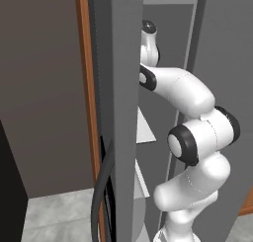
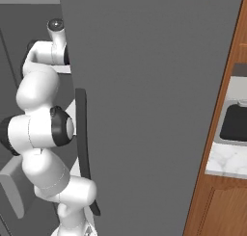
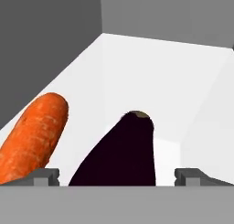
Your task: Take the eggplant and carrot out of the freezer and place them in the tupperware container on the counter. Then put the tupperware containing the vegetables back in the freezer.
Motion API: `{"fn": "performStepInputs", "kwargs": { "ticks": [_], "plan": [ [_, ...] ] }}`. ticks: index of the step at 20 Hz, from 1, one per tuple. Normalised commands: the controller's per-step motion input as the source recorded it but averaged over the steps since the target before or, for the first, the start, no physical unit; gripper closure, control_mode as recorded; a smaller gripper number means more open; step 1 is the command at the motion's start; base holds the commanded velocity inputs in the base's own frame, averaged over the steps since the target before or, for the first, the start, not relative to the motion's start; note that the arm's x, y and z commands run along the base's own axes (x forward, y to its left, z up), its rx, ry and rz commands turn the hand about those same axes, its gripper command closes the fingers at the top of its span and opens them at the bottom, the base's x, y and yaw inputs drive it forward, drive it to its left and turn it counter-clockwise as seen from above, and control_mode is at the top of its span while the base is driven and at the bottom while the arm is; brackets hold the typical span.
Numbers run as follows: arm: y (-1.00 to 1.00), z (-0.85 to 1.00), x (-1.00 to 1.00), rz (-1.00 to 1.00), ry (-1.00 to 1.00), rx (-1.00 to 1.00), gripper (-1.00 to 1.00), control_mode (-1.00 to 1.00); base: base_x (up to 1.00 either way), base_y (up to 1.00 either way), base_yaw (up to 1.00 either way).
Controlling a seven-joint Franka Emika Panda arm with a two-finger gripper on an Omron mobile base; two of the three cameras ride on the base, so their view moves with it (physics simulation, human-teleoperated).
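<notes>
jaws: my two small dark finger tips (image 3: 117,176) stand spread as wide as they go, one each side of the eggplant's near end. Nothing gripped yet, no contact that I can tell.
eggplant: dark purple-black, smooth, elongated lump w/ a brownish cut end (image 3: 119,152), lying on the white shelf floor, right btwn my tips, pointing away from me.
eggplant handling: I judge it firm, light-ish, skin glossy so prob slippery. Shape tapers, so a pinch near the end could squirt out. Best to take it across the thick middle, square on.
carrot: bright orange, rough-skinned stubby stick (image 3: 32,135), lying just beside the eggplant on the side of one tip, a sliver of white shelf btwn them. Outside my jaws.
carrot handling: stiff, light, rough skin should give more grip than the eggplant. Round, so may roll if nudged when I close. Take across the mid-length.
freezer: tall grey cabinet w/ white inner shelves (image 3: 151,77), door swung open, long dark curved handle (image 1: 101,191). It holds both veg on one shelf; rest of that shelf, out to the back wall, looks bare.
arm: my white arm (image 1: 197,137) reaches in past the door edge.
worktop: white grey-veined marble slab (image 2: 226,160) off to the right of the door, w/ a dark sink (image 2: 235,122) set in it.
</notes>
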Motion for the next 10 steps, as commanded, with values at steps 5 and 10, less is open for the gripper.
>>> {"fn": "performStepInputs", "kwargs": {
  "ticks": [5,10],
  "plan": [
    [0.01,-0.25,0.00,0.00,0.04,0.00,-1.00,-1.00,0.00,0.00,0.00],
    [0.03,-0.42,0.04,0.00,0.07,0.00,1.00,-1.00,0.00,0.00,0.00]
  ]
}}
